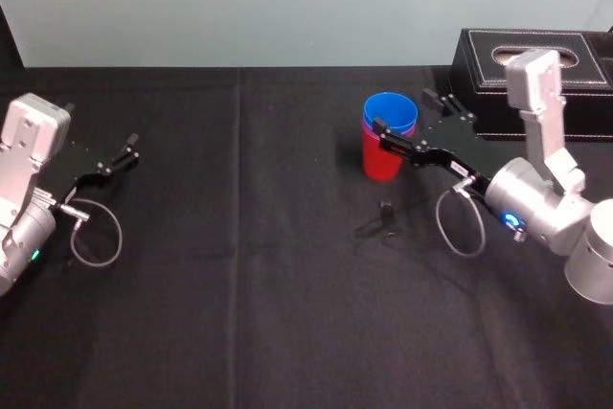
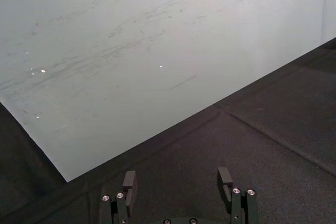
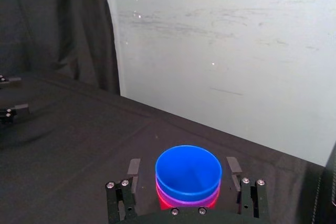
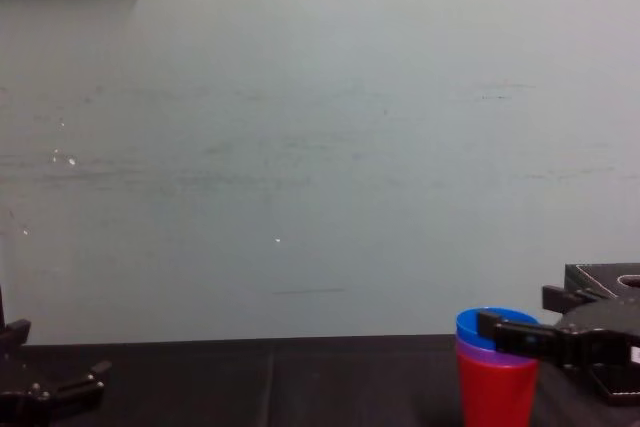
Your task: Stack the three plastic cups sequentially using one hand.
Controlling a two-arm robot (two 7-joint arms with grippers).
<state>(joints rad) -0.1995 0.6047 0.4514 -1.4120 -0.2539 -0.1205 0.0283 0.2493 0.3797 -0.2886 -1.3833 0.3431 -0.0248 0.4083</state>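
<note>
The three plastic cups stand nested in one upright stack right of the table's middle: the red cup at the bottom, the purple cup showing as a thin rim, and the blue cup on top. My right gripper reaches in from the right and straddles the top of the stack. In the right wrist view its fingers stand apart from the blue cup, with a gap on each side, so the right gripper is open. My left gripper rests open at the far left.
A black stitched box sits at the back right, just behind the right arm. The right gripper's shadow lies on the black cloth in front of the stack. A pale wall closes the table's far edge.
</note>
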